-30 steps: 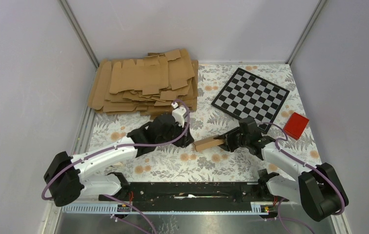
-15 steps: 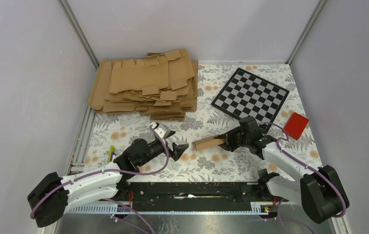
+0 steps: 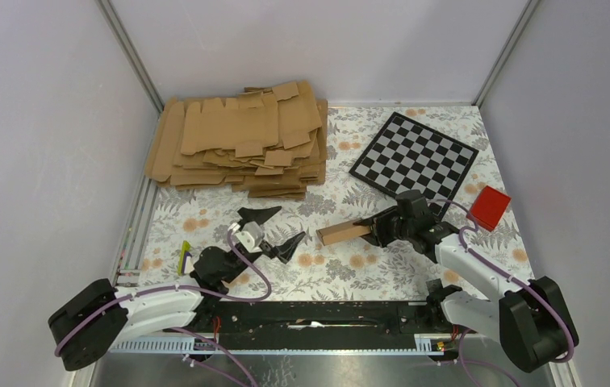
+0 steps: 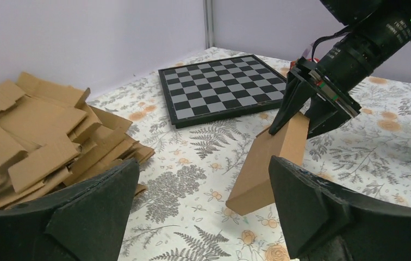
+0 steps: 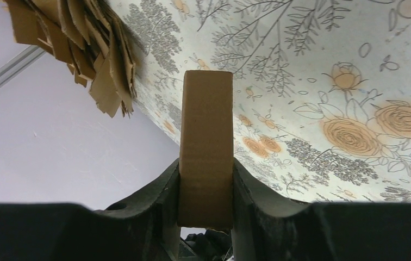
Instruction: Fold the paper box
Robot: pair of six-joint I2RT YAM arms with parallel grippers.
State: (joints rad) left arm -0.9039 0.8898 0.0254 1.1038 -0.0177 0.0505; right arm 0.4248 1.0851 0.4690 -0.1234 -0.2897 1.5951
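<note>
My right pincer (image 3: 369, 230) is clamped on the paper box (image 3: 342, 233), one finger on each long side, and the wrist view shows the brown cardboard wedged tight between them. The box sits near the middle of the floral table (image 3: 366, 274), folded into a slim rectangular block. I grip the end at its 3 o'clock side, and the free end points to 9 o'clock. It's tilted, my end higher and the far end dipping toward the cloth; I can't tell whether that end touches down. My left pincer (image 3: 279, 231) hangs just off the box's free end at 9 o'clock, fingers spread wide apart and gripping nothing, a clear gap to the cardboard. The pile of flat blanks (image 3: 237, 137) lies at 11 o'clock, the checkerboard (image 3: 415, 153) at 1 o'clock, the red block (image 3: 490, 207) at 3 o'clock by the wall.
</note>
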